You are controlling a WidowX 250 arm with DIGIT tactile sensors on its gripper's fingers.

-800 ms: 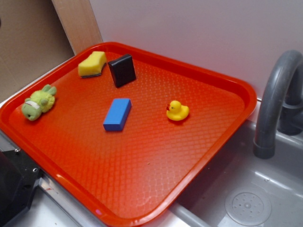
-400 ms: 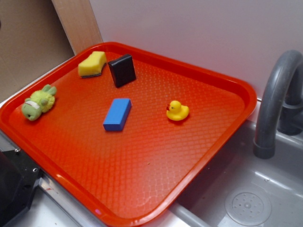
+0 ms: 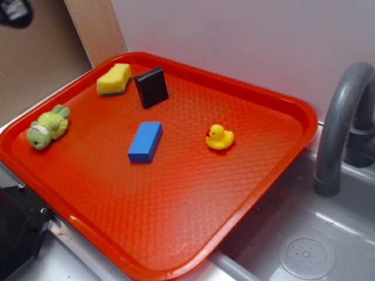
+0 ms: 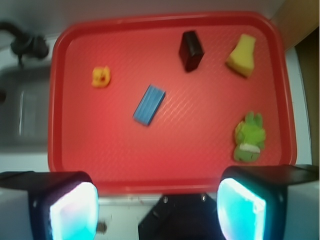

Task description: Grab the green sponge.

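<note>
red tray [image 3: 281, 99] | green sponge [image 3: 114, 79] | black block [image 3: 151, 87] | blue block [image 3: 145, 141] | duck [image 3: 220, 137] | frog [image 3: 47, 126]

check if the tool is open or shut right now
Open. In the wrist view the tool has its two fingers set wide apart with nothing between them, high above the red tray, well away from the green sponge.

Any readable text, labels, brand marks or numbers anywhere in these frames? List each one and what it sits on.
None can be read in either view.
The green sponge, black block, blue block, rubber duck, plush frog and red tray show no print.
A dark object at the exterior view's top-left corner has a pale patch, too blurred to read.
</note>
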